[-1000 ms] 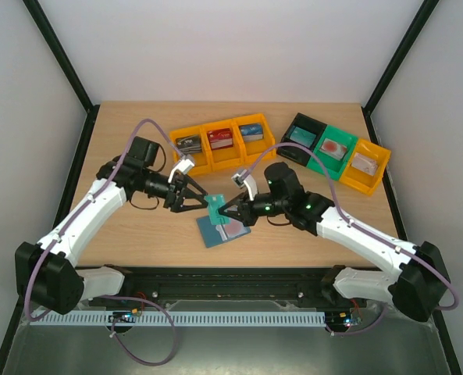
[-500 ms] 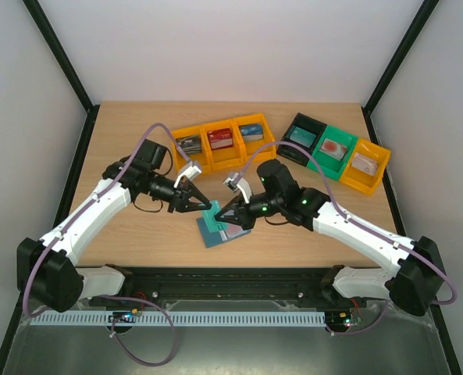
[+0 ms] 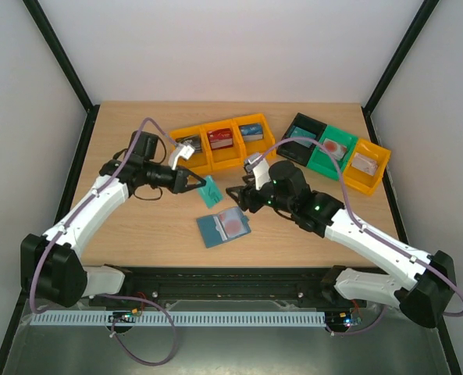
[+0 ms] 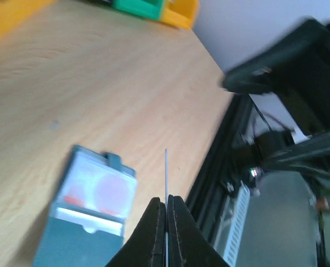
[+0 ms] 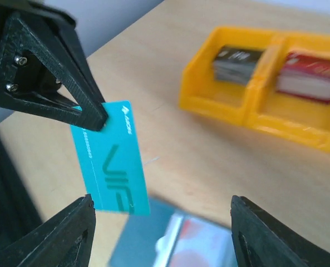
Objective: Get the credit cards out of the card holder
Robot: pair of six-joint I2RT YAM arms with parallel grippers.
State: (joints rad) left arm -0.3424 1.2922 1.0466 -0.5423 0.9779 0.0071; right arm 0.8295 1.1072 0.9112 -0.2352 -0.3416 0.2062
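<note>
My left gripper (image 4: 166, 208) is clamped on the teal card (image 5: 112, 167), pinching it by an upper corner so that it hangs clear of the table (image 3: 137, 234). From the left wrist I see the card edge-on, a thin line rising out of the closed tips. Its long axis runs down from my fingers toward the table. The right gripper (image 3: 235, 195) stands just beside the card's free end. Its fingers are apart with nothing between them, and I judge the card to be carried by the left alone.

The card holder (image 3: 223, 228) lies open and flat on the table, below both grippers and a little nearer the arm bases. A red-and-white card (image 3: 232, 224) shows through its clear sleeve, so the task is not finished. The right gripper is the nearer of the two to that sleeve. The yellow bin (image 3: 225, 162) sits just behind the left gripper, should the teal card belong there.
</note>
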